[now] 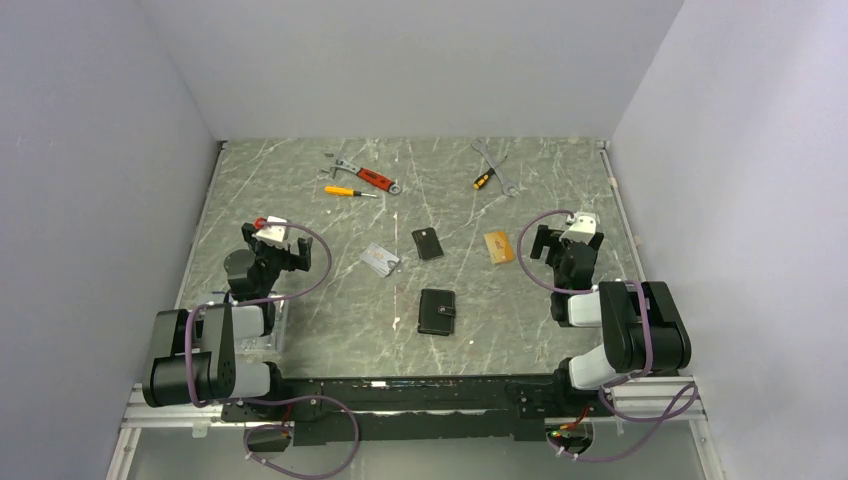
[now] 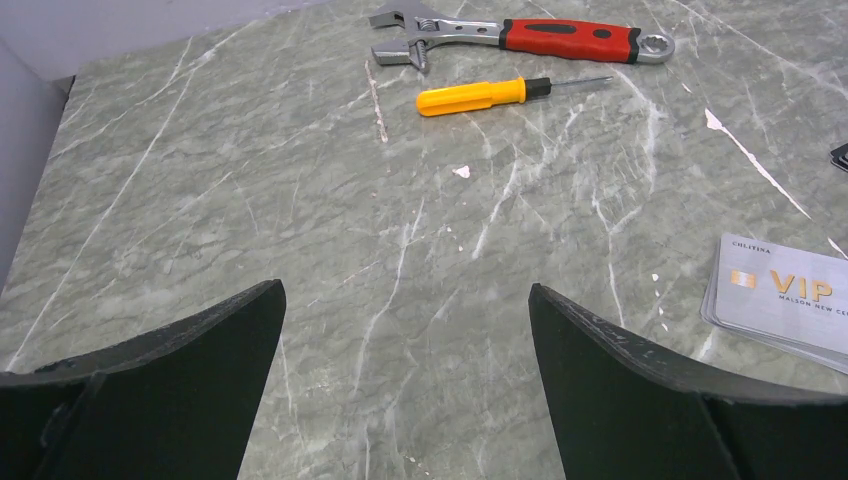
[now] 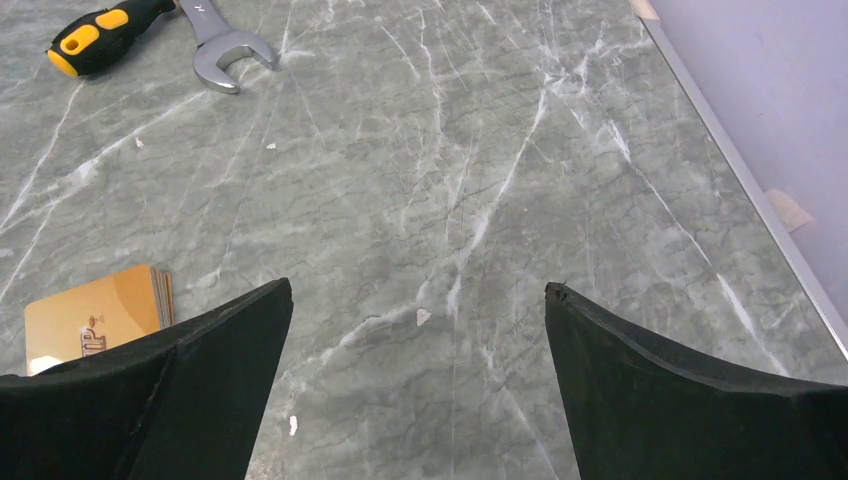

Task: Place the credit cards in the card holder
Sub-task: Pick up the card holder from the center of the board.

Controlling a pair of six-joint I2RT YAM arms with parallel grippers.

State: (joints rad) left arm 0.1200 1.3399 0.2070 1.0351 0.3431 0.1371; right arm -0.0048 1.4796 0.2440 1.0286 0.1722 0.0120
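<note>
Grey-green marbled tabletop (image 1: 340, 320) is enclosed by plain pale walls (image 1: 420, 70) at its left, far and right edges; it is evenly lit.

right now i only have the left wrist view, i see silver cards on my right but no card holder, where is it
observer: the card holder lies nearer the robot than the silver cards and to their right, and it looks closed.
operator: any other cards out there
observer: one black card lies beyond the holder, apart from it.
operator: that all
observer: no, gold cards lie just left of the right gripper, which is open and empty.
</note>
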